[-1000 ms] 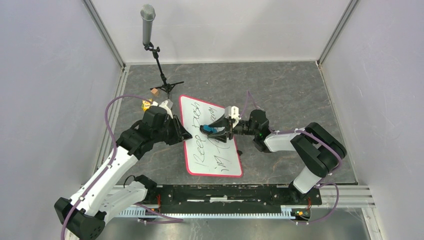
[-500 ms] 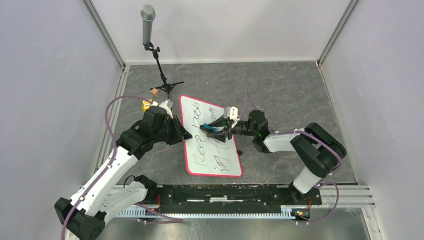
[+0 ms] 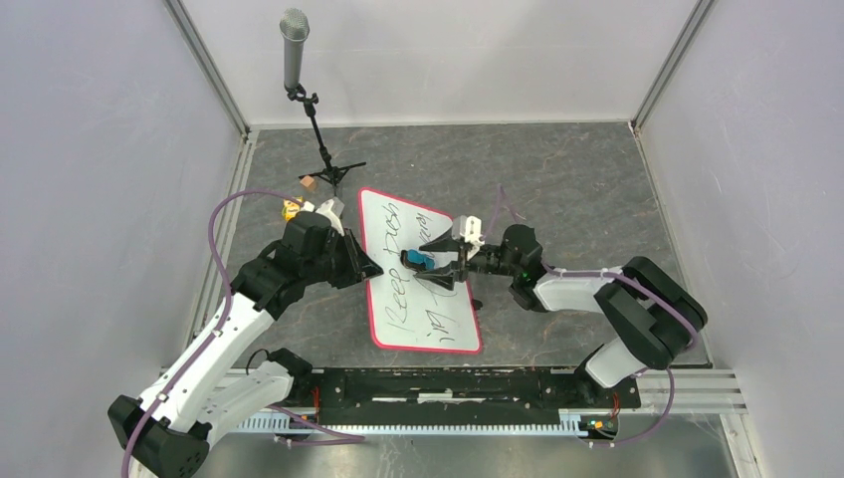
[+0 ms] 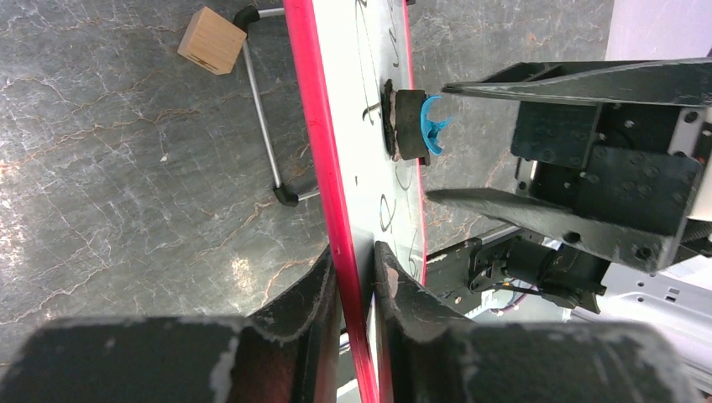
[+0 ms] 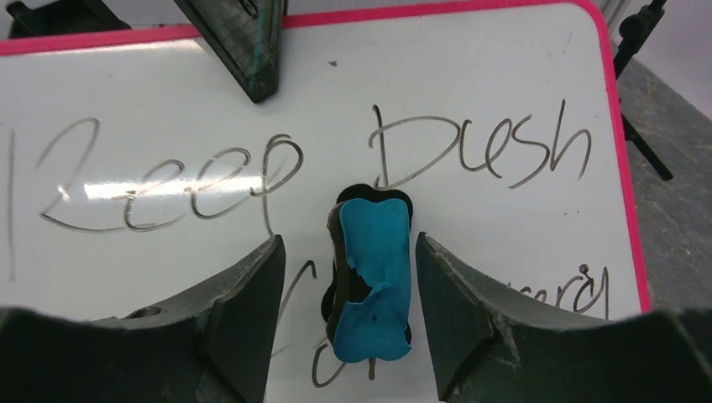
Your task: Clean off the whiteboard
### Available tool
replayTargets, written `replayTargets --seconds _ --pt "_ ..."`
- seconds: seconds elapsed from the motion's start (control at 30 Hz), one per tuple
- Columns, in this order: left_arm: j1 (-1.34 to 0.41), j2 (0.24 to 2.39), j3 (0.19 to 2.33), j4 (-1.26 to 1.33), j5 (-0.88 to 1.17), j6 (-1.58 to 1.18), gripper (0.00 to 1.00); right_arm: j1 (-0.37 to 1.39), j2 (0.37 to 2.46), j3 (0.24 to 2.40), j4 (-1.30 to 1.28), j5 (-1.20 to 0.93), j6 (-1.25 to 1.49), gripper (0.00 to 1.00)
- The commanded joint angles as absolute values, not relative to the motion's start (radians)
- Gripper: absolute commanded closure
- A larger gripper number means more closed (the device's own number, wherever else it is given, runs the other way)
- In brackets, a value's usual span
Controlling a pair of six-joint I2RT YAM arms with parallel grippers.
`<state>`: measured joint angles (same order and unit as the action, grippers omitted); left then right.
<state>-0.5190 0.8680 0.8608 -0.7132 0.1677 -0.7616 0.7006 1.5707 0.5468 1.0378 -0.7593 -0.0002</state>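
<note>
The whiteboard (image 3: 428, 311) is white with a pink-red rim and black handwriting, and stands tilted mid-table. My left gripper (image 3: 366, 267) is shut on its left rim; the left wrist view shows the rim pinched between the jaws (image 4: 354, 252). A small blue eraser (image 3: 418, 260) sits on the board over the writing. My right gripper (image 3: 434, 267) is open, with a finger on each side of the eraser and a gap on both sides. The right wrist view shows the eraser (image 5: 374, 277), the board (image 5: 487, 75) and the open gripper (image 5: 346, 243).
A microphone (image 3: 294, 40) on a tripod stand (image 3: 333, 171) stands behind the board. A wooden block (image 3: 308, 182) and a small yellow object (image 3: 290, 209) lie near the board's far left corner. Metal rails edge the table.
My right gripper's jaws have spread wider apart around the eraser and the right arm has drawn back slightly to the right. The eraser stays on the board. The left arm has not moved.
</note>
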Motion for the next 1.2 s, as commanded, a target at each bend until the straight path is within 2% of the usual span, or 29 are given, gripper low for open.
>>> replayTargets --seconds 0.0,0.07,0.5,0.63,0.87,1.07,1.17 --pt "-0.517 0.862 0.848 -0.707 0.159 -0.753 0.75 0.706 1.489 0.519 1.121 -0.753 0.021 0.31" --pt "-0.518 0.862 0.849 -0.707 0.157 -0.752 0.75 0.703 1.498 0.532 1.097 -0.75 0.009 0.28" --pt "-0.517 0.862 0.841 -0.707 0.161 -0.747 0.78 0.683 1.615 0.61 1.077 -0.805 0.034 0.3" --pt "-0.517 0.861 0.839 -0.706 0.16 -0.749 0.8 0.683 1.648 0.631 1.085 -0.824 0.052 0.36" --pt "-0.518 0.86 0.831 -0.699 0.166 -0.752 0.82 0.683 1.658 0.64 1.08 -0.828 0.049 0.42" --pt "-0.517 0.859 0.83 -0.699 0.16 -0.753 0.84 0.683 1.666 0.634 1.119 -0.839 0.08 0.56" --pt "-0.518 0.856 0.827 -0.694 0.16 -0.757 0.86 0.685 1.672 0.634 1.129 -0.842 0.093 0.66"
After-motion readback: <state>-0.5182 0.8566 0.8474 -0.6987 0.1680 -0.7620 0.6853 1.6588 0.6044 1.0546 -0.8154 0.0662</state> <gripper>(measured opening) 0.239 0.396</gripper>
